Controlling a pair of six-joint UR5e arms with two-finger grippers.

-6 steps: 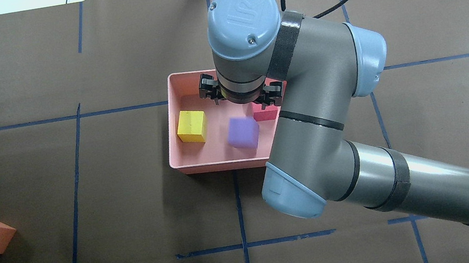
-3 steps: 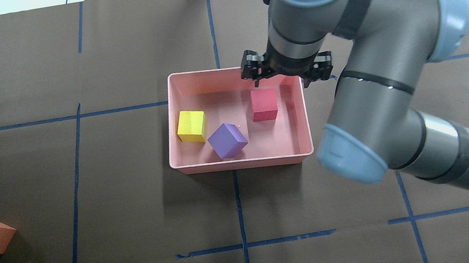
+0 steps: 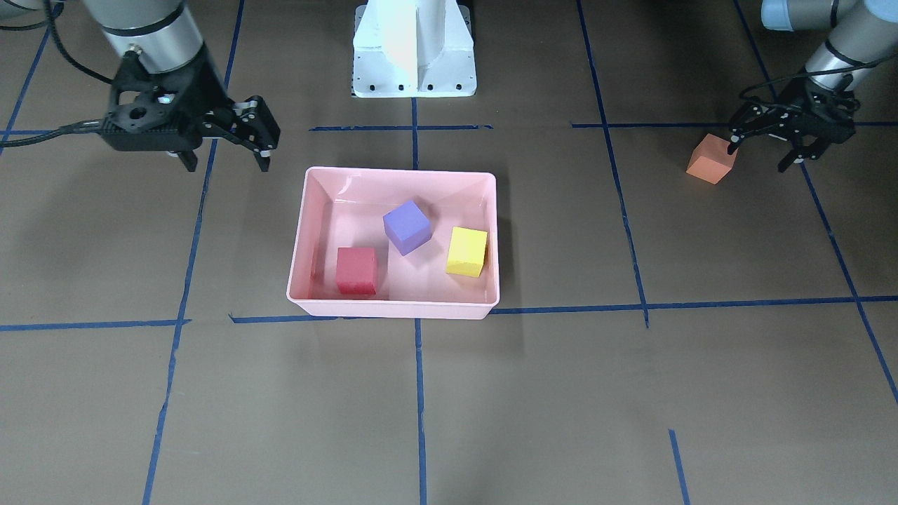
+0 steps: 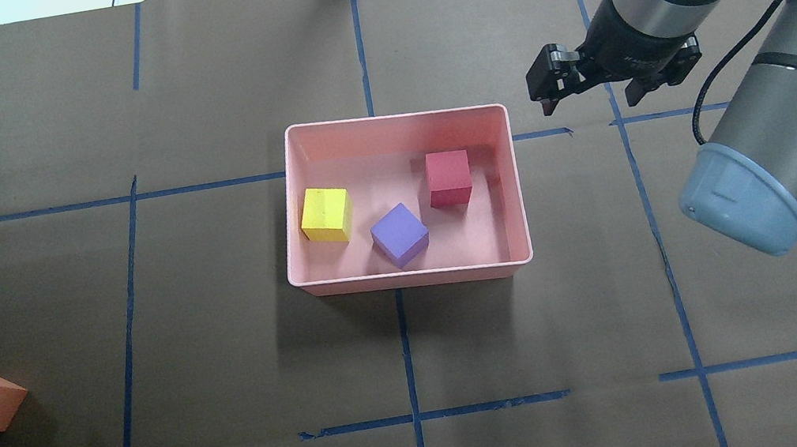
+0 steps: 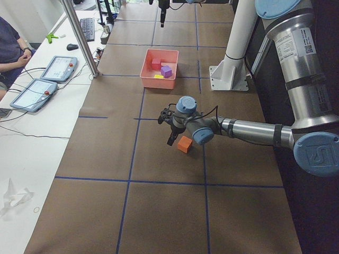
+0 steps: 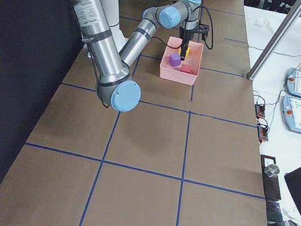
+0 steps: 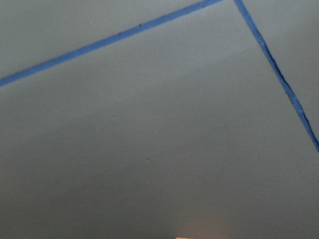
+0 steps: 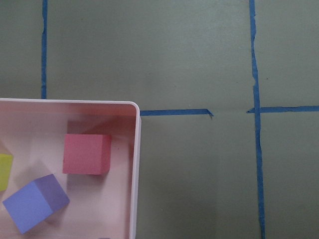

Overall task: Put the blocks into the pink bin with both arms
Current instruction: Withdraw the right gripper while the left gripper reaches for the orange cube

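Last one out: orange block (image 3: 711, 161) alone on bench, well apart from pink bin (image 3: 400, 308). Red block (image 3: 356, 270), purple block (image 3: 407, 226), yellow-green block (image 3: 467, 251) lie inside. Left tool (image 3: 762, 156) hangs just beside orange block, fingers apart, nothing held. Right tool (image 3: 226, 165) spread, empty, beside bin. Block looks light, soft, matte, grippy foam: pinch opposite flat faces, mid-height, gently.

Legible marking: one embossed "UR" emblem on the light-blue joint cap (image 5: 317, 154) of the left arm (image 5: 254, 132). A white sticker (image 5: 303, 41) on that arm's upper tube carries print too small to read.
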